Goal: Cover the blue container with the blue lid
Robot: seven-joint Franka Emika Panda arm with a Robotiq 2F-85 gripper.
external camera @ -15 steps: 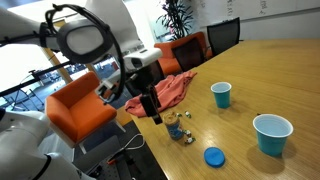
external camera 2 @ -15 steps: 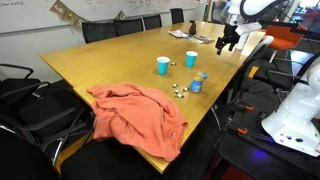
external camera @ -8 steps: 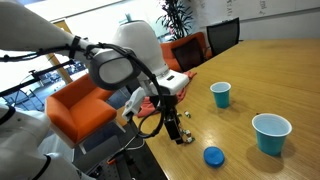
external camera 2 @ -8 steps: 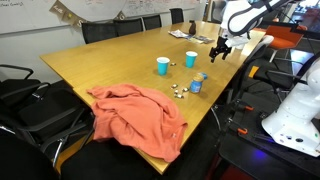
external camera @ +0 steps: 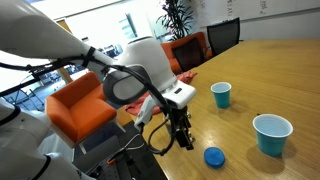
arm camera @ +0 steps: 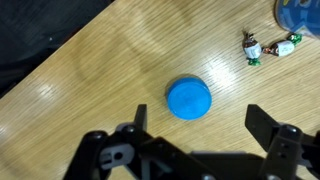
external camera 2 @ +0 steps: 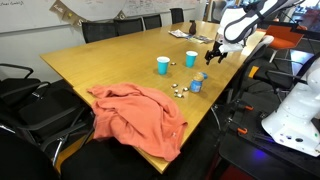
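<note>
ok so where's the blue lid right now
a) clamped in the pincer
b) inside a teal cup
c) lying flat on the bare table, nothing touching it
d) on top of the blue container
c: in the wrist view the blue lid lies flat on the wooden table, with the open pincer above it and the blue container well apart.

An office meeting room is shown: a long wooden conference table is ringed by black office chairs, and a whiteboard (its writing too small to be read) is mounted on the wall. Orange armchairs and a potted plant are placed alongside.
</note>
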